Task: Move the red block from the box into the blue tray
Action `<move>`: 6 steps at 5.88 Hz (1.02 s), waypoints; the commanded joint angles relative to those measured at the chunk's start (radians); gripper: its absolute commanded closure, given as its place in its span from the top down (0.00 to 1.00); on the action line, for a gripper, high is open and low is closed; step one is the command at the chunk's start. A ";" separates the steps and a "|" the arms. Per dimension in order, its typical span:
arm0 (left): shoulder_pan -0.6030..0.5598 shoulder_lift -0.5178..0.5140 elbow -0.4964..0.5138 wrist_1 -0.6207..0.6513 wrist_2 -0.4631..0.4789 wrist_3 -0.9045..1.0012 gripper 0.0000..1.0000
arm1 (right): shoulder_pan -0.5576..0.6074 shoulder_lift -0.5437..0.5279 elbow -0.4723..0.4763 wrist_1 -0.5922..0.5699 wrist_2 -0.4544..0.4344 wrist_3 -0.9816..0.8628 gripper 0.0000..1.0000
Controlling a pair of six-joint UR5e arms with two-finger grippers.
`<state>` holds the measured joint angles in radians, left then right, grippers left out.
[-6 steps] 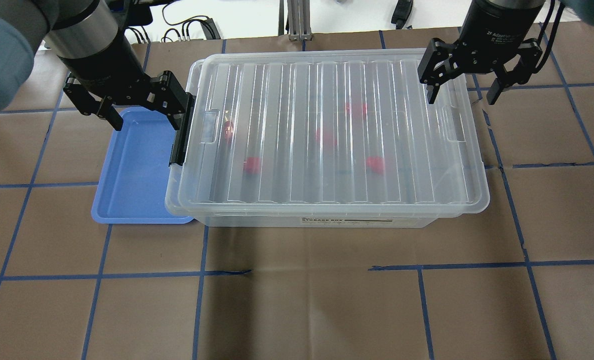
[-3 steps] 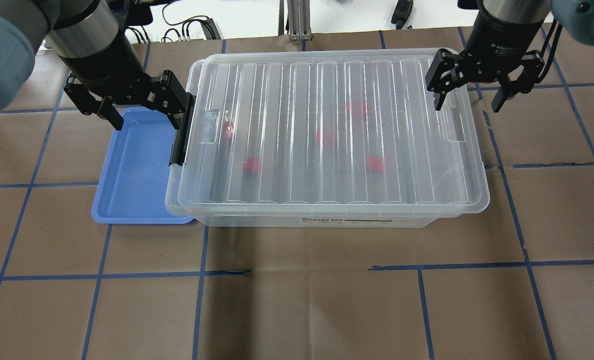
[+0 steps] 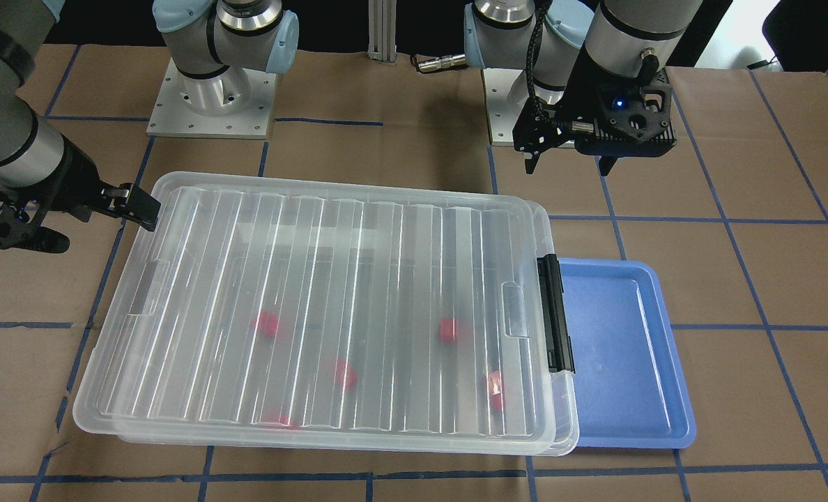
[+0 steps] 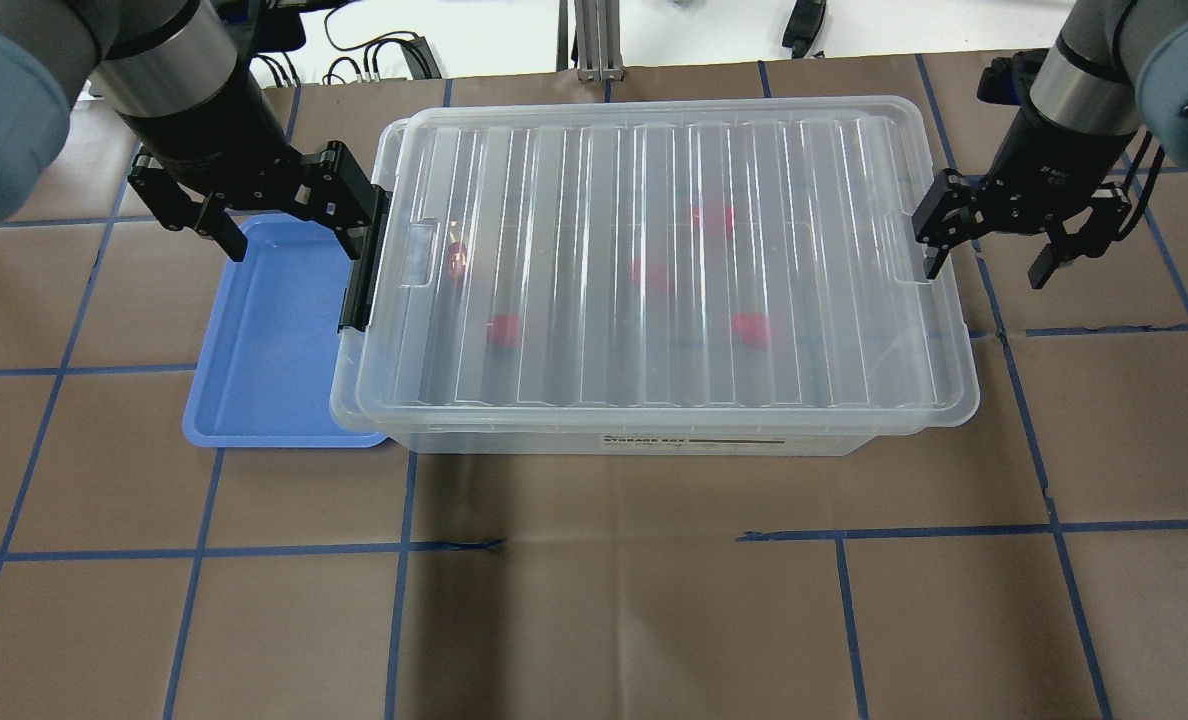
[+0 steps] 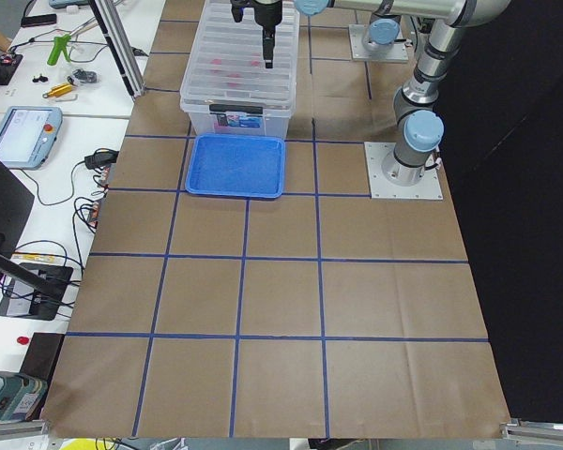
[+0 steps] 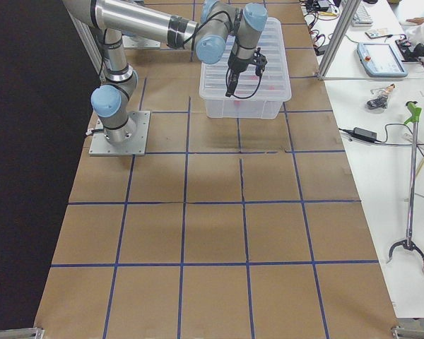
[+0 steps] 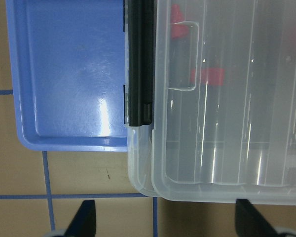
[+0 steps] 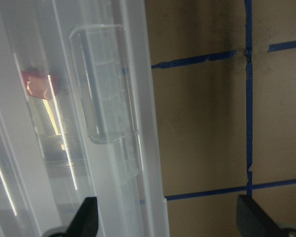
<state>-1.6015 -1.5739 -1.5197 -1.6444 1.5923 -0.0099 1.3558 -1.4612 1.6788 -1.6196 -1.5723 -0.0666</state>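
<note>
Red block [image 4: 502, 330]: inside the lidded box [image 4: 504, 438], well apart from both pincers. Left pincer [image 4: 297, 240]: open, above the latch [image 4: 357, 285] end and the blue tray [image 4: 254, 340]. Right pincer [image 4: 984, 272]: open, over the box's opposite short edge.

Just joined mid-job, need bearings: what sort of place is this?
Probably a robotics lab: a paper-covered table taped in a blue grid, arm bases bolted to it, and a side bench holding a teach pendant.

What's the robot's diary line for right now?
clear plastic lidded box: lid on | small red blocks: inside | shallow blue plastic tray: empty | left jaws: open by black latch | right jaws: open, opposite end
</note>
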 commanded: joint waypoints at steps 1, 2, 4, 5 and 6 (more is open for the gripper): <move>0.000 0.000 -0.001 0.000 0.000 0.001 0.98 | -0.012 0.004 0.097 -0.190 -0.005 -0.092 1.00; 0.000 0.000 0.001 0.000 -0.005 0.001 0.98 | -0.012 0.005 0.102 -0.193 -0.005 -0.122 1.00; 0.000 -0.003 0.001 0.000 -0.002 0.077 0.98 | -0.020 0.005 0.104 -0.206 -0.028 -0.128 1.00; 0.002 -0.009 0.001 0.000 0.000 0.159 0.98 | -0.036 0.010 0.105 -0.227 -0.038 -0.148 1.00; 0.006 -0.020 -0.004 0.000 -0.011 0.279 0.98 | -0.049 0.015 0.105 -0.227 -0.038 -0.171 1.00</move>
<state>-1.5987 -1.5849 -1.5200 -1.6444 1.5884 0.1659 1.3193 -1.4508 1.7834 -1.8416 -1.6073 -0.2173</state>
